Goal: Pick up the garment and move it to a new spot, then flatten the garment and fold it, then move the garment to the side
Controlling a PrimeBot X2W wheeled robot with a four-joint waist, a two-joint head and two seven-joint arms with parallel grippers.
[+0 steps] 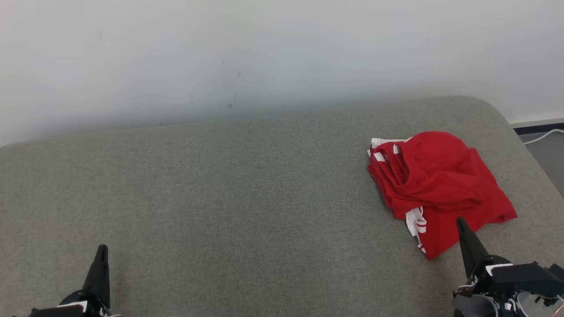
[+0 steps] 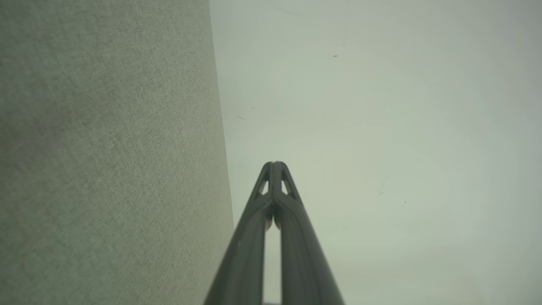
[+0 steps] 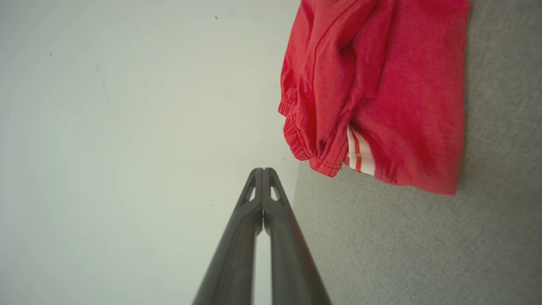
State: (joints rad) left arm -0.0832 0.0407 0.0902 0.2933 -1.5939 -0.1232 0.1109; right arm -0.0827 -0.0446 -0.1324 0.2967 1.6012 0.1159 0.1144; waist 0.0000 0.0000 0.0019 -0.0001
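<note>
A wide grey-green upholstered cushion with a coarse woven surface and a rounded far-right corner spreads across the foreground. Behind it is a plain white wall flecked with a few small dark marks. Past the cushion's right corner are a strip of grey floor, a dark skirting band and a thin white cable. The crumpled red fabric garment lies on the right part of the cushion, near its right edge, bunched into a loose, softly creased heap. White trim with red stripes shows at its far-left corner and along its near edge, and the right wrist view shows a gathered elastic hem. The slim dark left gripper sits at the lower left over the cushion, well apart from the garment, its jaws pressed together tip to tip with nothing between them. The matching dark right gripper sits at the lower right; in the head view its tip overlaps the garment's near hem. In the right wrist view its jaws are likewise closed and empty, the fingertips pointing toward the wall just beside the cloth, with a visible gap.
</note>
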